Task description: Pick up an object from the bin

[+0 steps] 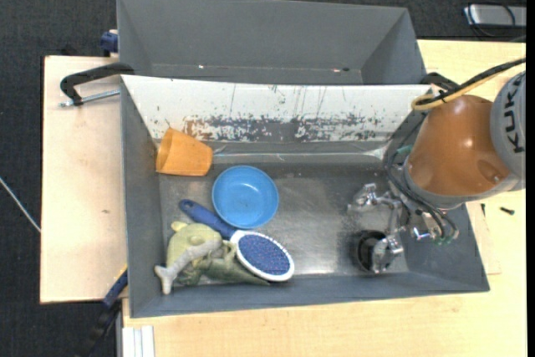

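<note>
My gripper [373, 226] hangs low at the right end of the bin, under the orange cover. Its two metal fingers stand apart, one fingertip [363, 199] toward the back and the other [384, 252] toward the front, so it is open with bare bin floor between them. A small black round thing [365, 252] lies on the floor right against the front fingertip, on its left side and not between the fingers. Whether they touch I cannot tell.
At the left end lie an orange cup [183, 155] on its side, a blue bowl [244, 196], a blue-handled brush [262, 255] with a white oval head, and a pale green plush fish [195, 257]. The arm comes in over the right rim.
</note>
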Robot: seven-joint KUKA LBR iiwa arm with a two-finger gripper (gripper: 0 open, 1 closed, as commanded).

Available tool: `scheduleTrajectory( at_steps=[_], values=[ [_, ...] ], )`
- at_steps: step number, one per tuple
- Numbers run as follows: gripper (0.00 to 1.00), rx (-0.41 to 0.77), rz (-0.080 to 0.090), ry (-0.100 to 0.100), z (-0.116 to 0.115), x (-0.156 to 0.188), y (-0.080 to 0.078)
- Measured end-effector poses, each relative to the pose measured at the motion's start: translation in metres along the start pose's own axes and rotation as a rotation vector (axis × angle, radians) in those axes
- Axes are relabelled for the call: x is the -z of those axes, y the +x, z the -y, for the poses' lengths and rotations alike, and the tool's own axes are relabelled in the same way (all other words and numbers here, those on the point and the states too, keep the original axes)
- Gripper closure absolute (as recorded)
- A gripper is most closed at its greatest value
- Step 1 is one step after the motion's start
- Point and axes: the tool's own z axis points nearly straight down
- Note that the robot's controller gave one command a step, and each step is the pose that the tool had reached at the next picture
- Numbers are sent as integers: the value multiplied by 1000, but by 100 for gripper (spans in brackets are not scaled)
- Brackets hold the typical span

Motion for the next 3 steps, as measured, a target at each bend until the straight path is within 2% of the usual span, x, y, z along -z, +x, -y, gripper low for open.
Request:
scheduleTrajectory(
  at_steps=[1,2,3],
  values=[
    [100,0,-2,0,1,3,0],
    [100,324,9,3,-7,123,-4],
    [100,640,8,7,55,192,-17]
  ],
)
